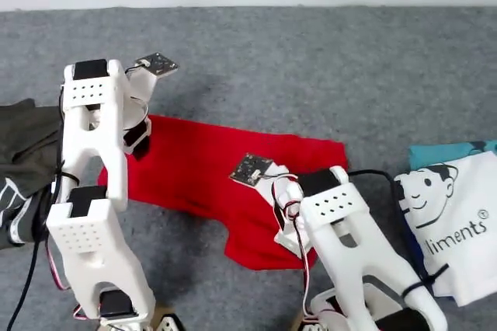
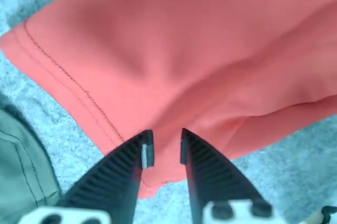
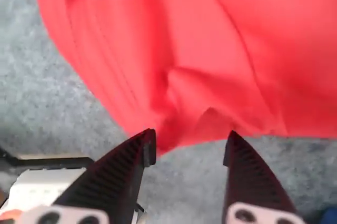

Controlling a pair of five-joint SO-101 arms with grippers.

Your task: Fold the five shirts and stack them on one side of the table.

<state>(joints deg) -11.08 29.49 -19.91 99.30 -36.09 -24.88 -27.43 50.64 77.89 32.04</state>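
A red shirt (image 1: pixel 233 183) lay spread and rumpled on the grey felt-covered table (image 1: pixel 326 59), and everything here is placed from it.

My left arm (image 1: pixel 97 191) stood over the shirt's left end. In my left wrist view, my left gripper (image 2: pixel 162 148) hung right above a stitched hem close to a corner of the red shirt (image 2: pixel 184 50). Its two black ribbed fingers (image 2: pixel 124 174) were drawn close together with a narrow gap between the tips, and red cloth showed through that gap. I could not tell whether they touched the cloth.

My right arm (image 1: pixel 357 245) stood at the shirt's near right edge. In my right wrist view, my right gripper (image 3: pixel 190 148) was partly open and closing, one fingertip on each side of a bunched fold at the edge of the red shirt (image 3: pixel 210 50), with grey table beyond that edge.

Left of the red shirt, just beside its hem, lay a dark olive shirt (image 1: pixel 23 137), also seen in my left wrist view (image 2: pixel 21 176). Right of the red shirt, apart from it, a white printed shirt (image 1: pixel 458 222) lay on top of a teal shirt (image 1: pixel 443 152).
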